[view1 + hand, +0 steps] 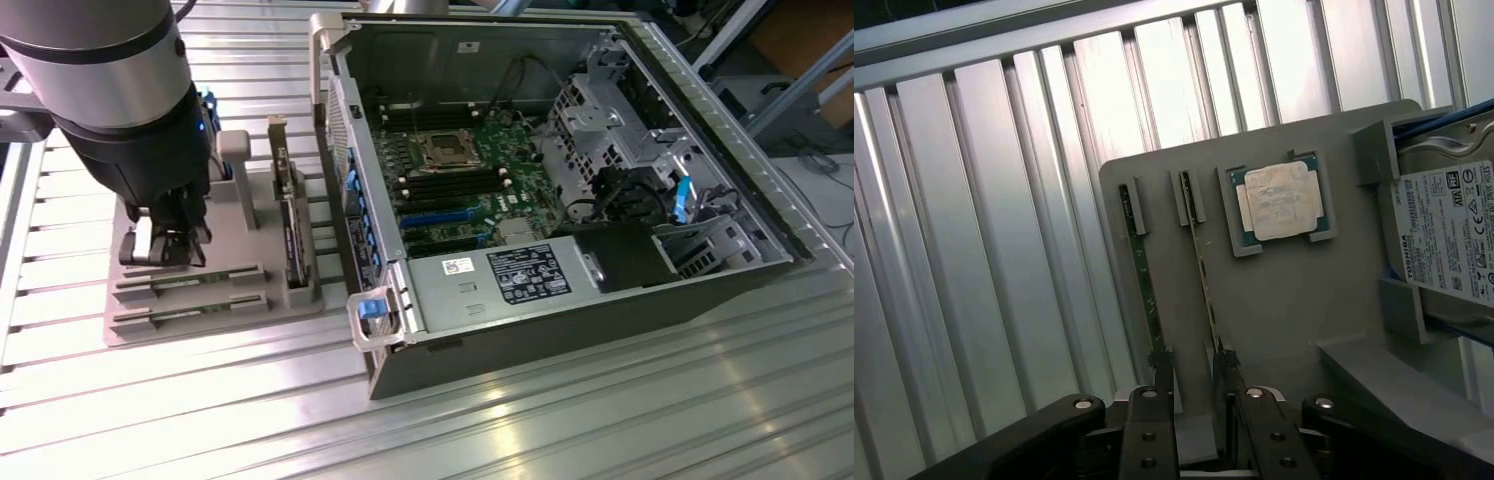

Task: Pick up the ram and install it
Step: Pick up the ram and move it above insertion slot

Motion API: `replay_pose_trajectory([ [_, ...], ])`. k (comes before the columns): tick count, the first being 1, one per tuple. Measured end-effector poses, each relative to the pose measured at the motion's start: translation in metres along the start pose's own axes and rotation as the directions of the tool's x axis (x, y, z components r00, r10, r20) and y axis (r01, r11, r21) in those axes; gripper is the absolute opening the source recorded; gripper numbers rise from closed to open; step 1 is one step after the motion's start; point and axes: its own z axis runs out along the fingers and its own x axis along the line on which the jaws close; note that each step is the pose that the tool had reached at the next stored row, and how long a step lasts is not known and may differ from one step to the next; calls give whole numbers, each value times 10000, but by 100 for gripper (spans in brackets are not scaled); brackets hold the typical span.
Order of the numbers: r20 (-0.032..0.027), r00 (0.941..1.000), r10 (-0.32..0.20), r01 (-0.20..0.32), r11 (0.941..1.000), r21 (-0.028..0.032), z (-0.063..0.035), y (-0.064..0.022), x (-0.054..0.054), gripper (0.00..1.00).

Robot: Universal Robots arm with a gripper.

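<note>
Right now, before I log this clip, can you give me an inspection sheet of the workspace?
Surface: ribbed metal table.
Job's things: two ram sticks on edge in the grey tray; open computer case beside it.
Clutter: processor, hard drive and expansion card on the tray.
Grippers: gripper open at the sticks' near ends, holding nothing.
Cables: black cables inside the case.
Surroundings: metal frames beyond the table.

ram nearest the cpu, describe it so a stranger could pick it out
Start at the grey tray beside the open case. Two thin green sticks stand on edge there. The ram is the one next to the square silver cpu; the other stick sits farther off.
</note>
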Motion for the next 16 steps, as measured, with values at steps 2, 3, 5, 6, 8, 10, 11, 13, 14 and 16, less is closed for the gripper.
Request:
replay_pose_trajectory([
  [2,0,10000,0,0,10000,0,11,0,0,30],
  [3,0,10000,0,0,10000,0,16,0,0,30],
  [5,0,10000,0,0,10000,0,25,0,-1,30],
  [6,0,10000,0,0,10000,0,31,0,-1,30],
  [8,1,10000,0,0,10000,0,42,0,-1,30],
  [10,0,10000,0,0,10000,0,52,0,-1,30],
  [11,1,10000,0,0,10000,0,56,0,-1,30],
  [13,0,10000,0,0,10000,0,65,0,-1,30],
  [14,1,10000,0,0,10000,0,73,0,-2,30],
  [16,0,10000,0,0,10000,0,80,0,-2,30],
])
